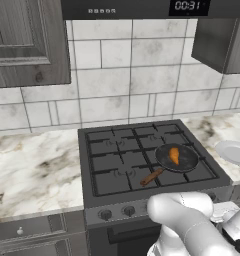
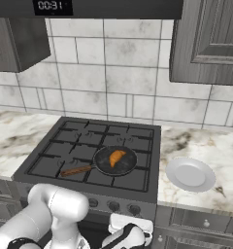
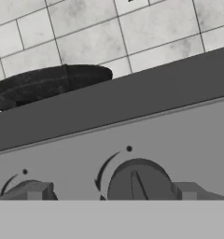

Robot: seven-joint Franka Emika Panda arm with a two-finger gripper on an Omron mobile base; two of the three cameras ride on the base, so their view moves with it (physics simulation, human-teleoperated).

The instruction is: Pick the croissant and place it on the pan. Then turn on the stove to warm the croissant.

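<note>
Croissant (image 1: 174, 155) is seen lying inside the pan (image 1: 188, 161) on the stove (image 1: 107, 167), front right burner, while the pincer (image 3: 111, 191) is held fully spread and empty before a knob (image 3: 137, 183) on the stove's front panel, with a white plate (image 2: 190, 175) on the surface beside the stove.

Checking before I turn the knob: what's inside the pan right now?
The croissant lies inside the pan, right of center on the stove grates. Nothing else shows in the pan. The burner under it is covered, so any flame can't be seen.
</note>
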